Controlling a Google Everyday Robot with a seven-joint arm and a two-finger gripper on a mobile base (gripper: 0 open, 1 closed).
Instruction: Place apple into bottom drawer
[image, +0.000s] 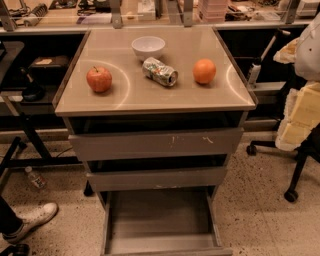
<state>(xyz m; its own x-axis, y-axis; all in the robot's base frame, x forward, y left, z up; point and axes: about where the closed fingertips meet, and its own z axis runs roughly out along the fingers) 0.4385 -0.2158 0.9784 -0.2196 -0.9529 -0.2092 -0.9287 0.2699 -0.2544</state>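
The apple sits left of the crushed can, the look-alike orange right of the can may be grabbed by mistake, the bottom drawer stands open below the can, and the gripper is partly in view at the right edge, open.

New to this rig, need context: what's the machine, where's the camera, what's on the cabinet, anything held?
There is one view, looking down at a grey cabinet from its front; the camera's mount isn't recorded. The machine is a wheeled base with a right arm and a two-finger gripper. The gripper is partly in frame at the right edge, open, so nothing is seen held. On top: apple left, white bowl at back, dented can lying in the middle, orange right. The bottom drawer is pulled open; the apple isn't in it yet.
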